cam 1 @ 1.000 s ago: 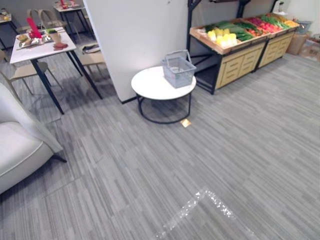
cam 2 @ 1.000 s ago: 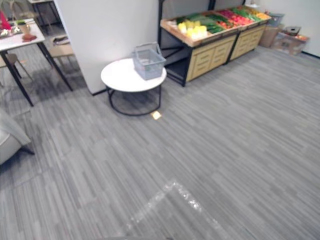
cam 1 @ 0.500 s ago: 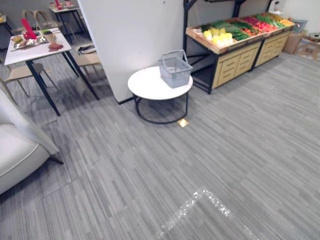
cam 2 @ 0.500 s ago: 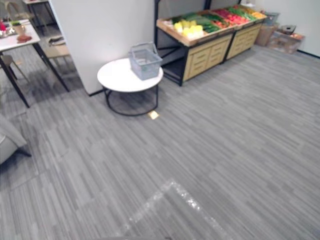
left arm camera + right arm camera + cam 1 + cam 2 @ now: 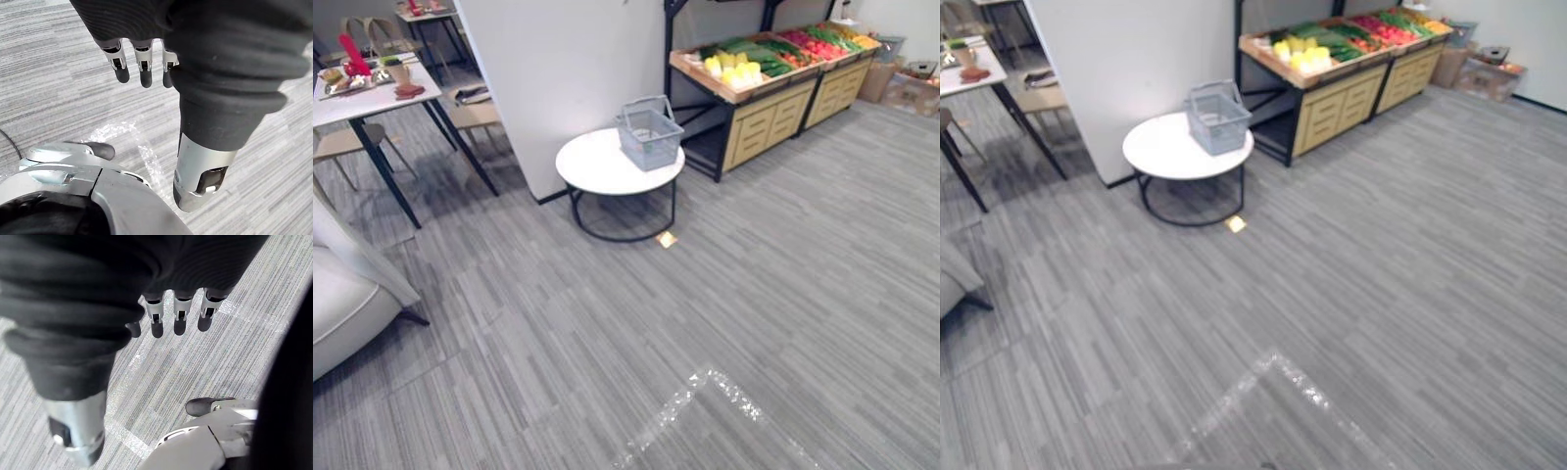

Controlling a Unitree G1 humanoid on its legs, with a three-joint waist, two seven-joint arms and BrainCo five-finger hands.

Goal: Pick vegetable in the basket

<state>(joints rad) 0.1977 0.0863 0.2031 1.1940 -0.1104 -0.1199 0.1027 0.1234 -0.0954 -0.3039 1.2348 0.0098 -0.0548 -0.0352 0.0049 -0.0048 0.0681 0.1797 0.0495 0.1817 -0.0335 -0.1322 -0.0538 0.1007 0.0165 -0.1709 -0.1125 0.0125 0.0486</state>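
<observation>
A grey wire basket (image 5: 649, 137) with its handle up stands on a round white table (image 5: 597, 166) by the white wall. Behind it to the right, a wooden stand (image 5: 754, 98) carries vegetables (image 5: 744, 67): yellow, green and red ones in rows. My left hand (image 5: 144, 68) hangs over the grey carpet with relaxed fingers and nothing in it. My right hand (image 5: 178, 316) hangs the same way, open and holding nothing. Both hands are far from the basket and the stand.
A white pillar wall (image 5: 568, 69) rises behind the round table. A dining table (image 5: 372, 96) with dishes and chairs (image 5: 470, 113) stand at the left, a pale sofa (image 5: 342, 294) at the near left. A small yellow tag (image 5: 666, 239) and a shiny tape corner (image 5: 705, 387) mark the carpet.
The whole picture has slid a little to the left, so the camera has moved. The basket, table and stand have kept their places relative to each other.
</observation>
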